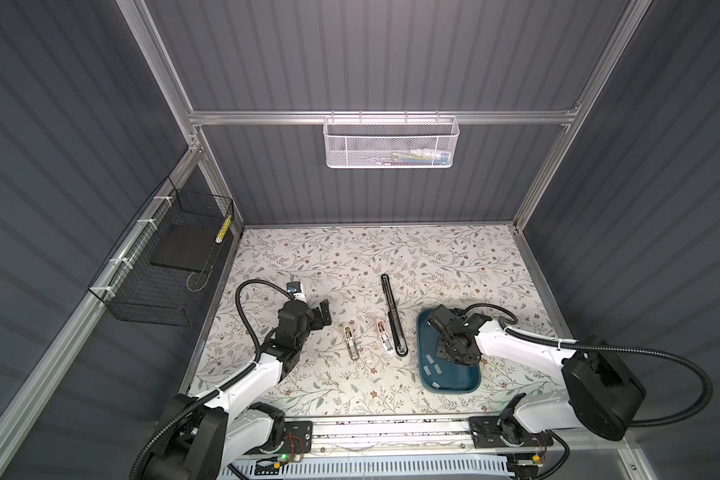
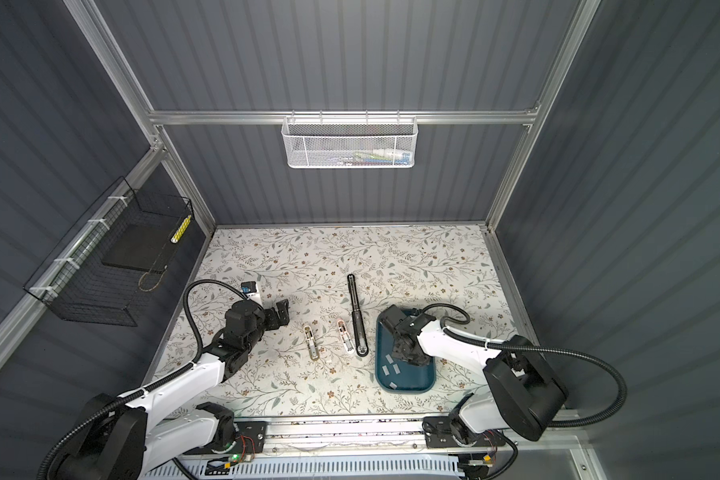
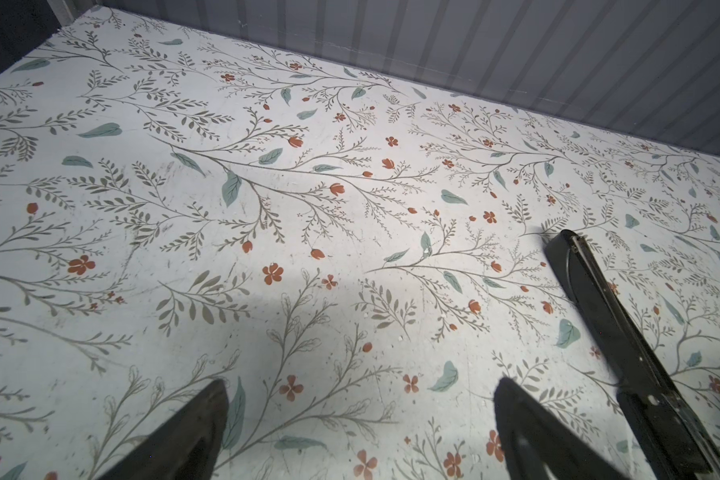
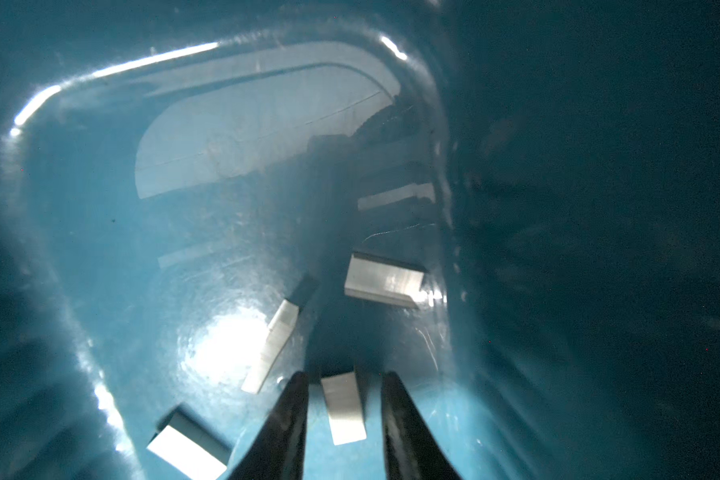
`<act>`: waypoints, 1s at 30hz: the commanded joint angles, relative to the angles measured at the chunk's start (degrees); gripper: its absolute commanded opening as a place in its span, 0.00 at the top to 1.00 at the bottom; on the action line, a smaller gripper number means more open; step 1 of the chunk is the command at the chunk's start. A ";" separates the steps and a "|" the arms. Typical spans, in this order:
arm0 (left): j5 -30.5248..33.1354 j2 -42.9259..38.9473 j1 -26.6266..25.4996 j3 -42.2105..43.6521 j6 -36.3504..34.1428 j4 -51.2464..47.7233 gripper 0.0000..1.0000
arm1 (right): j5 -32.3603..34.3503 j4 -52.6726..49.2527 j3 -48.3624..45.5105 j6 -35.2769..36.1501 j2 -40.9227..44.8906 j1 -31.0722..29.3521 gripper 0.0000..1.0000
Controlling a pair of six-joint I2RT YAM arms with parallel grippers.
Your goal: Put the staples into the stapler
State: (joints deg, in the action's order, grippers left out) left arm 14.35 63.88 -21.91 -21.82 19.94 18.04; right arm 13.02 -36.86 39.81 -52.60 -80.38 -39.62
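Our right hand point(image 4: 345, 376) stood parted astride flat grey staples point(image 4: 344, 409) in the glossy teal tray point(image 4: 100, 249); our left hand point(image 3: 362, 381) gaped wide over the floral bench point(image 3: 267, 187).

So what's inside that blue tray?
Several pale grey staple strips lie loose in the tray; the right tool straddles one. The arm hides the tray's far end.

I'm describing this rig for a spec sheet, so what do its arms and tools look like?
The left arm and right arm have white shells with black joint housings. A black ribbed hose loops along each. The left tool and right tool are black, each with two tapering fingers. A small green light glows near the left base.
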 commanded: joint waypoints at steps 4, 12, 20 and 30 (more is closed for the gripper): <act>0.58 -0.76 0.38 -1.34 -0.82 -0.20 0.00 | -0.22 0.35 -1.75 -1.37 -0.30 0.19 0.71; 0.43 -1.03 0.38 -1.30 -0.87 -0.35 0.00 | -0.60 1.83 -3.49 -1.86 -0.23 0.24 0.74; 0.43 -0.94 0.38 -1.38 -0.93 -0.33 0.00 | -0.71 2.75 -4.71 -2.10 -0.26 0.24 0.81; 0.39 -0.78 0.38 -1.38 -0.95 -0.29 0.00 | -0.22 2.02 -4.68 -2.03 1.36 0.24 0.87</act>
State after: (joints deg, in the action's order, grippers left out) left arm 14.35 63.88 -21.91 -21.82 19.94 17.93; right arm 13.08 -32.27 36.88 -54.00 -79.07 -39.62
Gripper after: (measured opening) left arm 0.997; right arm 0.151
